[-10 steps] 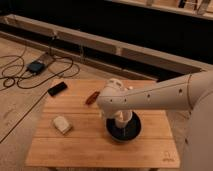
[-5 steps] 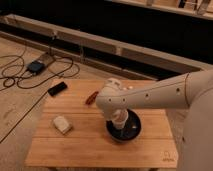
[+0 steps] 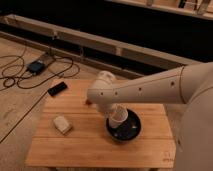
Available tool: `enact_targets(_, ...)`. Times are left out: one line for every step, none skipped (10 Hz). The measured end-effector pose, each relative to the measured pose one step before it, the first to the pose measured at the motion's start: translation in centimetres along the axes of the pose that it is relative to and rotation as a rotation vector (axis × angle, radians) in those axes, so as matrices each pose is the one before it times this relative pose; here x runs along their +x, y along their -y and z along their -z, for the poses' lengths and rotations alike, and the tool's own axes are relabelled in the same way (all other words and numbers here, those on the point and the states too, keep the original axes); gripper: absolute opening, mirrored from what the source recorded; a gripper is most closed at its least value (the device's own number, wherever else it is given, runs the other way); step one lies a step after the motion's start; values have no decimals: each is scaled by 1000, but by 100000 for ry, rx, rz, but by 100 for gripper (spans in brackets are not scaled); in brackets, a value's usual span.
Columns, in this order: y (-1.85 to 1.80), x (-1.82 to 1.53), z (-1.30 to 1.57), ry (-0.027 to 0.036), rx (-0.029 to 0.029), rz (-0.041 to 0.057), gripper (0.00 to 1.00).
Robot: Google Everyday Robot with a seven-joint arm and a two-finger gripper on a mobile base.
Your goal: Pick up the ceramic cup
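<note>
Camera view. The ceramic cup (image 3: pixel 117 120) sits tilted over the left rim of the black dish (image 3: pixel 131 131), at the tip of my arm (image 3: pixel 145 90). The end effector (image 3: pixel 113 115) meets the cup from above-left; it is shut, but I cannot tell whether it grips the cup. The dish lies right of centre on the table (image 3: pixel 90 150), about midway between the front and back edges. A beige block (image 3: pixel 62 124) lies well apart to the left; a black phone (image 3: pixel 57 88) rests at the far-left corner. Bare wood spans the front.
</note>
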Motion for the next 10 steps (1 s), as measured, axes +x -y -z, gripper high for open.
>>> enact_targets(-97, -308, 1123, -1058, 3026, 2458, 0)
enact_targets(-148, -226, 753, -704, 1613, 1525, 0)
enact_targets(-131, -467, 1278, -835, 2357, 2332, 0)
enact_targets(-141, -466, 1077, -412, 1676, 2097, 0)
enact_targets(-245, -443, 1078, -711, 1318, 2393, 0)
enact_targets(-230, -395, 717, -281, 491, 1642, 0)
enact_targets(-259, -251, 467, -197, 95, 1146, 0)
enact_targets(51, 9, -28, -35, 8, -106, 0)
enact_targets(185, 2, -52, -85, 139, -337, 0)
enact_targets(53, 13, -28, -42, 2, -94, 0)
